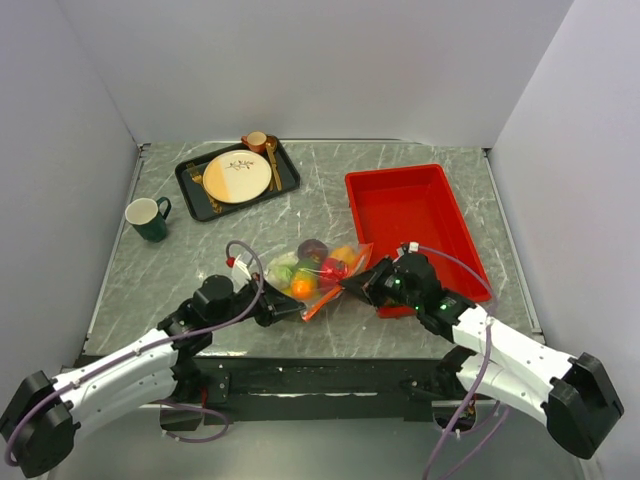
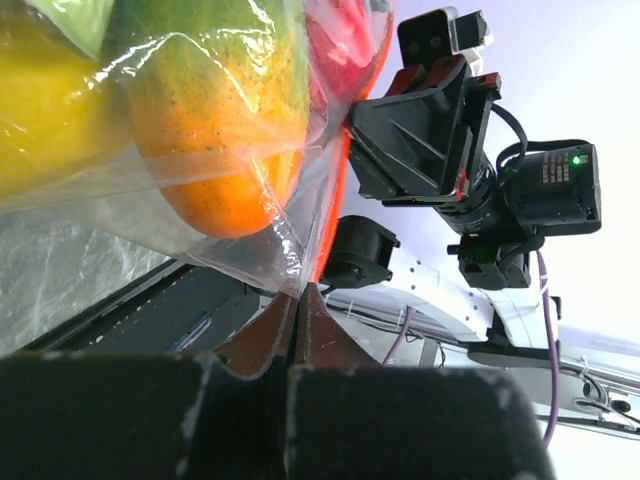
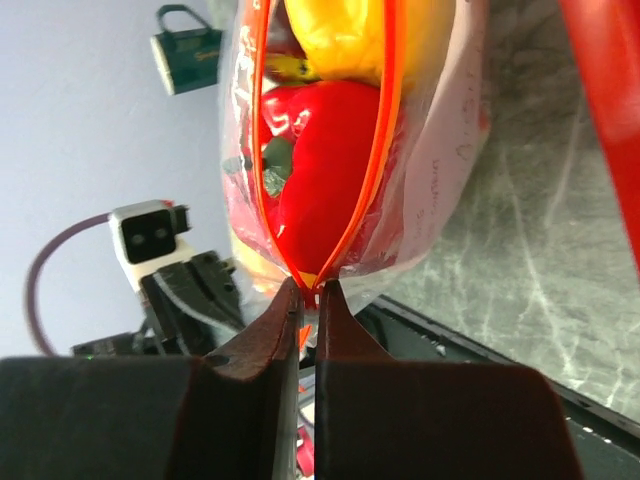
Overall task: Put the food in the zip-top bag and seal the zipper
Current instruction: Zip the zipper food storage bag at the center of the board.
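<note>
left gripper (image 2: 300,312): jaws closed on left end of clear crinkly zip-top bag (image 1: 318,268), which sits near-centre btwn both arms, toy food (image 1: 300,287) inside. orange-red zipper strip (image 2: 337,190) runs left-right, gripper to gripper; mouth gapes round red pepper (image 3: 320,170), unsealed. right gripper (image 3: 308,298): pinching strip near its middle. red rectangular tray (image 1: 410,215) just beside, right; no obstruction.

- Right gripper (image 3: 308,300) at the bottom, dark fingers (image 3: 262,340) pressed together on the middle of the orange-red zipper (image 3: 257,150).
- Above the pinch, zipper's two strips spread apart in a long loop, clear bag (image 3: 440,140) open at the mouth.
- Inside the loop, red pepper (image 3: 320,170); yellow pepper (image 3: 345,30) just above, touching it.
- Right of the bag, grey marble desk (image 3: 520,250), its dark near edge below.
- Red tray (image 3: 610,100) across the upper right corner.
- Green mug (image 3: 188,48) at upper left; white camera (image 3: 148,232) lower down on the left.
</note>
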Controlling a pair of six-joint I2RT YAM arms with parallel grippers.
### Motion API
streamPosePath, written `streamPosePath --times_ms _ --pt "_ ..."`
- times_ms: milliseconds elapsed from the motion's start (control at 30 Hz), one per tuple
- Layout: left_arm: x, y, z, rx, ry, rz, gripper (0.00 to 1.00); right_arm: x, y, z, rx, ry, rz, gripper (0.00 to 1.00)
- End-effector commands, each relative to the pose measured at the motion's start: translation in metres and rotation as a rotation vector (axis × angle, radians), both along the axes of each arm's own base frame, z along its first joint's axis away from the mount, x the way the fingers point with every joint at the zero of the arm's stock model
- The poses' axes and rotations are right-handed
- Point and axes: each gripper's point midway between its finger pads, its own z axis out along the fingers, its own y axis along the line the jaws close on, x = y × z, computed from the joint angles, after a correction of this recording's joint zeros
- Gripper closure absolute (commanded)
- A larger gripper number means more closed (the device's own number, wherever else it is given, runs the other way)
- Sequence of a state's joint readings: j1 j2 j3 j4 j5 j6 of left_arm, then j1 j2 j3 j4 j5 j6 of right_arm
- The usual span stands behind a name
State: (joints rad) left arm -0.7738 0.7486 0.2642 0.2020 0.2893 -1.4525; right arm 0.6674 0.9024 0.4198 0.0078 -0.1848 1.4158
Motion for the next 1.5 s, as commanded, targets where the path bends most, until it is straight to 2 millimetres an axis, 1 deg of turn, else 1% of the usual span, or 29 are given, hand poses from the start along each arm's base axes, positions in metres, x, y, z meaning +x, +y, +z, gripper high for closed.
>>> streamPosePath --times_ms 0,133,233,333,367,500,700,733,767,800,833,867,900,933,967,1000,1033,1067,1100,1133,1167,1200,1233,1267,1300,1333,1367,1400,1467 --pt "0.000 0.006 0.019 -0.018 -0.052 0.022 0.99 0.021 -0.024 0.015 -0.023 -0.073 -0.093 1.00" --pt "-0.003 0.020 0.011 -0.001 -0.030 0.066 0.99 0.034 -0.047 0.022 -0.028 -0.100 -0.154 1.00" --pt "-0.004 0.026 0.009 -0.010 -0.017 0.091 0.99 0.041 -0.054 0.026 -0.046 -0.110 -0.167 1.00" --pt "-0.004 0.028 0.013 -0.028 -0.023 0.099 0.99 0.043 -0.055 0.026 -0.058 -0.114 -0.164 1.00" --pt "-0.005 0.030 0.006 -0.005 -0.005 0.105 0.99 0.045 -0.058 0.026 -0.062 -0.116 -0.173 1.00" --pt "-0.005 0.032 0.008 0.005 -0.010 0.114 0.99 0.050 -0.062 0.023 -0.082 -0.111 -0.181 1.00" --pt "-0.003 0.029 0.018 -0.033 -0.039 0.105 0.99 0.054 -0.060 0.024 -0.087 -0.114 -0.155 1.00" --pt "-0.002 0.026 0.022 -0.052 -0.055 0.094 0.95 0.054 -0.059 0.025 -0.081 -0.116 -0.149 1.00" --pt "-0.002 0.024 0.025 -0.063 -0.063 0.084 0.80 0.054 -0.059 0.026 -0.083 -0.120 -0.147 1.00" --pt "-0.002 0.021 0.035 -0.089 -0.085 0.072 0.73 0.054 -0.056 0.027 -0.079 -0.121 -0.137 1.00" --pt "0.000 0.017 0.034 -0.079 -0.089 0.062 0.68 0.052 -0.053 0.029 -0.065 -0.122 -0.118 1.00" --pt "0.001 0.014 0.046 -0.095 -0.114 0.049 0.53 0.052 -0.051 0.033 -0.056 -0.138 -0.109 1.00" --pt "0.002 0.011 0.052 -0.099 -0.130 0.040 0.44 0.050 -0.046 0.035 -0.060 -0.151 -0.084 1.00" --pt "0.004 0.008 0.050 -0.067 -0.139 0.028 0.34 0.055 -0.045 0.051 -0.095 -0.217 -0.075 1.00" --pt "0.009 0.006 0.068 -0.066 -0.171 0.035 0.28 0.052 -0.047 0.049 -0.154 -0.204 -0.065 1.00" --pt "0.013 0.006 0.070 -0.040 -0.180 0.041 0.28 0.054 -0.044 0.055 -0.202 -0.221 -0.051 1.00" --pt "0.017 0.009 0.067 0.015 -0.193 0.061 0.26 0.065 -0.042 0.095 -0.258 -0.347 -0.032 1.00" --pt "0.022 0.011 0.089 0.004 -0.239 0.082 0.25 0.063 -0.046 0.100 -0.330 -0.332 -0.001 1.00" --pt "0.025 0.015 0.094 0.026 -0.252 0.108 0.24 0.078 -0.042 0.146 -0.351 -0.405 0.001 1.00" --pt "0.031 0.023 0.092 0.073 -0.260 0.153 0.22 0.077 -0.042 0.153 -0.438 -0.444 0.079 1.00" --pt "0.035 0.028 0.106 0.074 -0.281 0.187 0.21 0.077 -0.033 0.172 -0.442 -0.485 0.139 1.00" --pt "0.036 0.035 0.114 0.076 -0.297 0.220 0.21 0.089 -0.021 0.203 -0.450 -0.539 0.168 1.00" --pt "0.039 0.040 0.117 0.088 -0.305 0.252 0.21 0.088 -0.017 0.196 -0.508 -0.539 0.248 1.00" --pt "0.043 0.049 0.116 0.120 -0.293 0.297 0.20 0.103 -0.009 0.167 -0.565 -0.449 0.305 1.00" --pt "0.042 0.055 0.120 0.119 -0.301 0.319 0.20 0.111 -0.014 0.181 -0.609 -0.435 0.267 1.00" --pt "0.043 0.061 0.120 0.127 -0.295 0.348 0.19 0.114 -0.009 0.177 -0.620 -0.435 0.280 1.00" --pt "0.044 0.068 0.119 0.143 -0.292 0.379 0.19 0.102 0.009 0.187 -0.548 -0.506 0.347 1.00" --pt "0.042 0.074 0.124 0.135 -0.302 0.396 0.19 0.099 0.018 0.171 -0.516 -0.500 0.383 1.00" --pt "0.043 0.083 0.126 0.142 -0.305 0.435 0.18 0.104 0.016 0.157 -0.555 -0.422 0.344 1.00"
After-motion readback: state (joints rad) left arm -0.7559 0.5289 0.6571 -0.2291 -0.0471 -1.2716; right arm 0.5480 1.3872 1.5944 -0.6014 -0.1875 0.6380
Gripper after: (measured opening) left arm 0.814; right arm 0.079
